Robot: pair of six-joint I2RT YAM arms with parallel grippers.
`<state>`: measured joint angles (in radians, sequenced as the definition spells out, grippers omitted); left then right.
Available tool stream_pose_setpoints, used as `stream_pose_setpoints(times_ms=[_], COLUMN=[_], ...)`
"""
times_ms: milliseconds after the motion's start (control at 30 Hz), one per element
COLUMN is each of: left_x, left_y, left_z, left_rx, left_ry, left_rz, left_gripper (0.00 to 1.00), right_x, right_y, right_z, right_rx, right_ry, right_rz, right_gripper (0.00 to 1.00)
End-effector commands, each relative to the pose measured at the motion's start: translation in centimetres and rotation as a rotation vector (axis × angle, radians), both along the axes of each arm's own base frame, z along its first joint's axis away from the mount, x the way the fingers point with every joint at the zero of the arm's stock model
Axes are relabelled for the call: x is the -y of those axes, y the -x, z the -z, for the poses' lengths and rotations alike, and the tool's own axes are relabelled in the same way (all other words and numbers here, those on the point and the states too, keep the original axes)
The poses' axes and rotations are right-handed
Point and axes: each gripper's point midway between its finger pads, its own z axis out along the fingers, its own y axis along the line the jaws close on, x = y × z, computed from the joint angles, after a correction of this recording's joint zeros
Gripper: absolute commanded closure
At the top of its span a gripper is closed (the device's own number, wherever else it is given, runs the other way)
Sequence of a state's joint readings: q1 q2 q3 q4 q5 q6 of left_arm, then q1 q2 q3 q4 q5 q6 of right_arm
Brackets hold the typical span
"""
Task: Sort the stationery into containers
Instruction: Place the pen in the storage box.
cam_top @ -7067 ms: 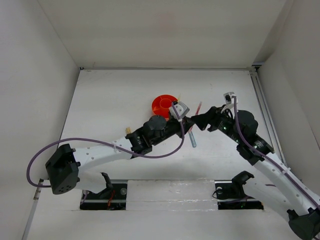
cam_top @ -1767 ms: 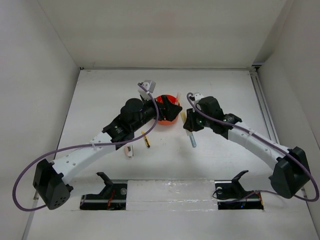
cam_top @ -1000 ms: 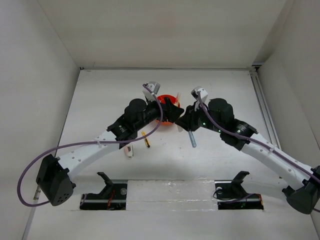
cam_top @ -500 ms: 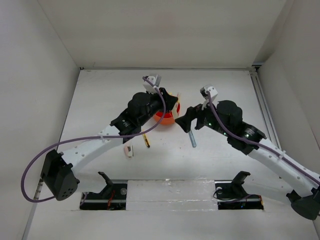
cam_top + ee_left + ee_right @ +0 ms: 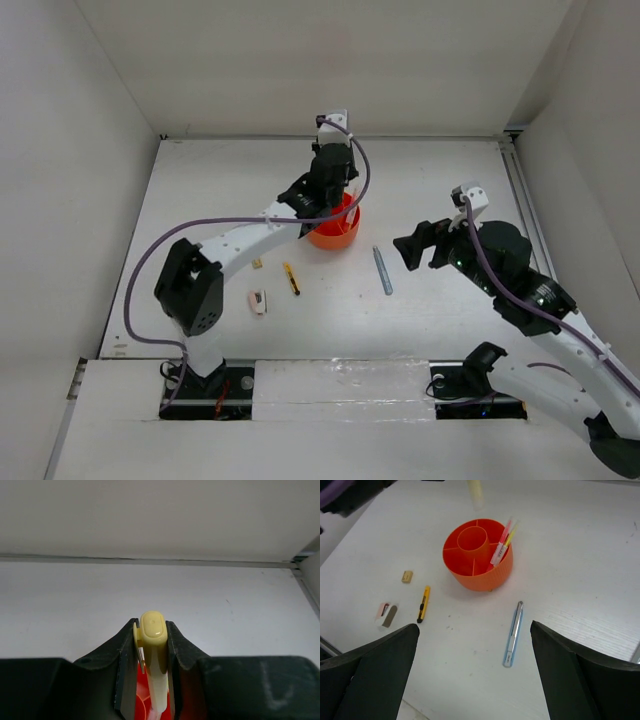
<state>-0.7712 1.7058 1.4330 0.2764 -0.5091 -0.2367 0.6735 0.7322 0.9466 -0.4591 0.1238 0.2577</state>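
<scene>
My left gripper (image 5: 151,634) is shut on a pale yellow pen (image 5: 154,647), which hangs upright with its lower end over the orange tub (image 5: 141,692). From above, the left gripper (image 5: 334,200) sits right over the tub (image 5: 345,238). The pen's lower end (image 5: 475,492) shows above the tub (image 5: 485,577), which holds a red and a yellow pen (image 5: 502,542). My right gripper (image 5: 415,246) (image 5: 475,672) stands open and empty, right of a grey-blue pen (image 5: 382,270) (image 5: 513,632) lying on the table.
A yellow-black cutter (image 5: 291,278) (image 5: 423,603), a tan eraser (image 5: 257,263) (image 5: 407,576) and a pink-white eraser (image 5: 258,301) (image 5: 386,614) lie left of the tub. White walls enclose the table on three sides.
The left gripper shut on the yellow pen and its arm swung up over the tub. The right gripper opened and drew back to the right.
</scene>
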Motion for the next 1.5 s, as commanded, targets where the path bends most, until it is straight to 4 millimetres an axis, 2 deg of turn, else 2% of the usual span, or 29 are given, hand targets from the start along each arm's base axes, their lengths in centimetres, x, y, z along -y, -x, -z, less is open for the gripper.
stream_pose_setpoints(times_ms=[0,33,67,167,200,267,300,333,433,467,533,700,733,767,833,900,1100,1133,1200,1233,1267,1300,1367,1400,1433,1467], left_x=[-1.4,-1.2,-1.0,-0.9,-0.7,-0.9,-0.8,-1.0,-0.8,-0.8,-0.7,-0.4,-0.6,-0.7,-0.8,-1.0,-1.5,-1.6,-1.8,-1.6,-1.7,-1.8,-1.7,-1.5,-1.6,-1.7], left_y=[-2.4,-2.9,-3.7,-4.5,-4.9,-5.0,-5.3,-5.3,-5.6,-5.7,-5.8,-5.7,-5.5,-5.4,-5.2,-5.2,-4.5,-4.4,-4.0,-3.9,-3.8,-3.7,-3.5,-3.4,-3.3,-3.3], left_z=[-1.3,-2.1,-0.8,-0.3,0.5,1.2,2.5,2.4,4.8,4.8,6.3,7.6,8.6,8.1,9.0,9.0,10.8,10.7,12.1,11.6,12.1,11.6,11.6,11.0,11.4,10.7], left_rx=[0.041,0.053,0.04,0.037,0.029,0.017,0.003,0.003,-0.028,-0.029,-0.047,-0.068,-0.082,-0.077,-0.09,-0.088,-0.12,-0.119,-0.142,-0.14,-0.147,-0.141,-0.146,-0.141,-0.147,-0.138], left_ry=[-0.028,-0.031,-0.049,-0.069,-0.08,-0.097,-0.117,-0.119,-0.149,-0.14,-0.163,-0.143,-0.16,-0.153,-0.158,-0.16,-0.155,-0.154,-0.166,-0.149,-0.157,-0.15,-0.139,-0.119,-0.126,-0.115], left_rz=[-0.147,-0.16,-0.188,-0.219,-0.229,-0.242,-0.251,-0.264,-0.274,-0.275,-0.274,-0.27,-0.27,-0.27,-0.271,-0.28,-0.287,-0.287,-0.277,-0.269,-0.269,-0.269,-0.257,-0.249,-0.249,-0.249], left_gripper=[1.0,1.0,1.0,1.0,1.0,1.0,1.0,1.0,1.0,1.0,1.0,1.0,1.0,0.99,0.95,0.88,0.87,0.87,0.83,0.81,0.81,0.77,0.74,0.71,0.65,0.6], right_x=[1.1,1.2,1.6,2.1,2.1,2.3,2.3,2.3,2.4,2.4,2.2,2.0,2.0,2.0,2.0,1.9,1.8,1.8,1.8,1.8,1.9,1.9,1.8,1.8,1.8,1.8], right_y=[0.4,0.6,0.7,1.0,1.0,1.2,1.2,1.2,1.3,1.3,1.4,1.3,1.3,1.3,1.3,1.2,1.1,1.1,1.1,1.1,1.0,1.0,0.9,0.9,0.9,0.9], right_z=[0.7,0.3,0.2,0.4,1.0,0.7,0.7,0.7,0.5,0.5,0.5,0.5,0.5,0.5,0.5,0.3,0.5,0.5,0.5,0.5,0.5,0.5,0.7,0.7,0.7,0.7], right_rx=[-0.002,0.01,0.012,0.02,0.006,0.016,0.016,0.016,0.023,0.023,0.021,0.025,0.025,0.025,0.025,0.032,0.025,0.025,0.025,0.025,0.026,0.026,0.019,0.019,0.019,0.014], right_ry=[0.032,0.023,0.021,0.029,0.04,0.033,0.033,0.033,0.027,0.027,0.025,0.03,0.031,0.031,0.031,0.025,0.031,0.031,0.031,0.031,0.032,0.032,0.038,0.038,0.038,0.03], right_rz=[0.021,0.021,0.03,0.037,0.037,0.037,0.037,0.037,0.037,0.037,0.027,0.016,0.016,0.016,0.016,0.016,0.016,0.016,0.016,0.016,0.025,0.025,0.024,0.024,0.024,0.027], right_gripper=[0.01,0.01,0.01,0.01,0.01,0.01,0.01,0.01,0.01,0.01,0.01,0.01,0.01,0.01,0.01,0.01,0.01,0.01,0.01,0.01,0.01,0.01,0.01,0.01,0.01,0.01])
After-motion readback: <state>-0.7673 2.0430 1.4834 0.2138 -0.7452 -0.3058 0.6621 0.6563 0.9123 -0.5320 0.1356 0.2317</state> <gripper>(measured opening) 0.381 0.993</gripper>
